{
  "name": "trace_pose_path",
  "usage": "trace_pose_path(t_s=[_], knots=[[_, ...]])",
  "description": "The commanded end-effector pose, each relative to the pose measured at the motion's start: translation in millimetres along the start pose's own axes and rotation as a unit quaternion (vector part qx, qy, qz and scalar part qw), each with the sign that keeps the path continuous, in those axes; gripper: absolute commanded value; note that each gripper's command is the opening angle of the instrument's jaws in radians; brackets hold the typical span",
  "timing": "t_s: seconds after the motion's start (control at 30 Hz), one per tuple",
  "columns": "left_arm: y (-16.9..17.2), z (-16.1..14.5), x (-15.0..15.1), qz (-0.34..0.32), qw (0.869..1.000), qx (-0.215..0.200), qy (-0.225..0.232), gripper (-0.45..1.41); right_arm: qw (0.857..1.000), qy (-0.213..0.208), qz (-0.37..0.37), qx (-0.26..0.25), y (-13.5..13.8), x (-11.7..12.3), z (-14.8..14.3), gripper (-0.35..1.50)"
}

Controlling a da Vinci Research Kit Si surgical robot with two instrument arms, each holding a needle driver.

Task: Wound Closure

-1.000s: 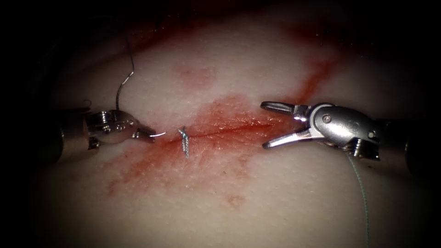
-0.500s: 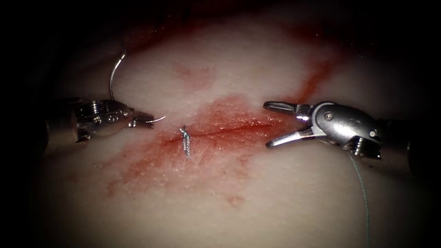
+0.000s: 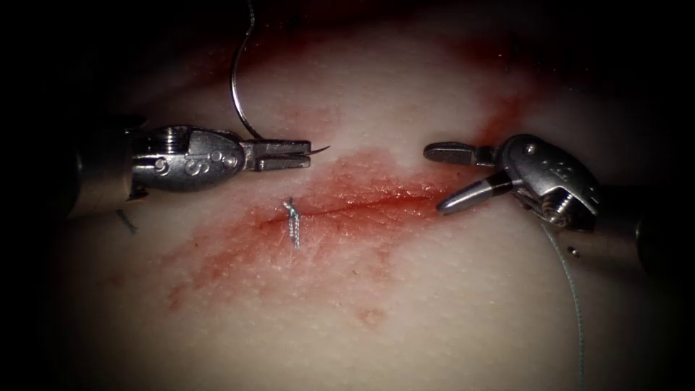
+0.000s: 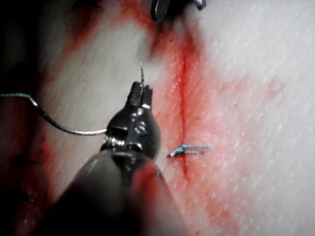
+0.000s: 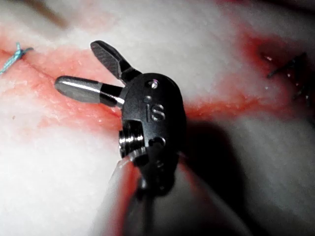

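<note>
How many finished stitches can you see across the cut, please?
1: a knotted stitch crosses the cut near its left end, its short cut ends lying on the tissue. Others farther along may be hidden in the dark.

The left tool (image 3: 300,154) sits left of the cut (image 3: 362,206), above its left end, jaws clamped on the needle (image 3: 239,87) near the point — the tip pokes out just past them toward the right, clear of the tissue (image 3: 434,304). The needle's curve arcs up and behind the tool. Below the jaws, a knotted stitch (image 3: 292,221) crosses the cut. Over at the cut's right end, the right tool (image 3: 441,179) — jaws spread, holding nothing. Thread (image 3: 572,289) trails down beneath it.
</note>
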Motion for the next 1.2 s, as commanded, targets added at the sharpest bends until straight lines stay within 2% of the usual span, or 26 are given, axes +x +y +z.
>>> trace_pose_path(t_s=[0.03,0.07,0.17,0.23,0.37,0.47,0.67,0.73,0.87,0.93,0.97,1.03,1.2], knots=[[0.1,1.2,-0.1,0.007,1.000,-0.004,0.014,-0.45,1.000,-0.001,0.009,-0.003,0.7,-0.3,1.3,1.09],[0.3,1.6,0.3,0.016,0.999,-0.012,0.032,-0.45,1.000,-0.003,0.018,-0.005,1.0,-0.3,1.5,1.18],[1.3,2.8,1.5,0.050,0.994,-0.044,0.088,-0.45,0.999,-0.002,0.048,-0.008,1.7,0.0,2.7,1.19],[1.6,3.0,1.9,0.061,0.991,-0.053,0.110,-0.45,0.997,-0.002,0.072,-0.002,1.7,0.0,3.4,1.19],[2.1,3.1,2.5,0.075,0.986,-0.052,0.142,-0.45,0.984,-0.001,0.178,-0.002,1.9,0.2,4.9,1.14],[2.3,3.2,2.9,0.094,0.981,-0.052,0.161,-0.45,0.982,0.002,0.187,-0.006,2.0,0.3,6.2,1.18],[2.6,3.8,3.7,0.130,0.974,-0.040,0.179,-0.45,0.976,0.009,0.217,-0.013,2.4,1.1,7.7,1.21],[2.6,4.1,4.0,0.139,0.972,-0.036,0.187,-0.45,0.971,0.031,0.238,-0.009,2.7,2.1,7.8,1.08],[2.4,4.2,4.1,0.141,0.970,-0.022,0.195,-0.45,0.964,0.060,0.258,0.000,2.7,2.6,8.1,1.04],[2.4,4.3,4.1,0.141,0.970,-0.021,0.196,-0.45,0.963,0.061,0.264,0.000,2.6,2.6,8.5,1.11],[2.4,4.3,4.1,0.141,0.970,-0.022,0.196,-0.45,0.962,0.063,0.267,-0.001,2.5,2.6,8.7,1.24],[2.5,4.3,4.1,0.142,0.970,-0.022,0.198,-0.45,0.962,0.064,0.267,-0.001,2.4,2.6,9.0,1.33],[2.5,4.3,4.1,0.144,0.969,-0.024,0.201,-0.45,0.960,0.070,0.270,0.011,1.8,3.2,9.6,1.35]])
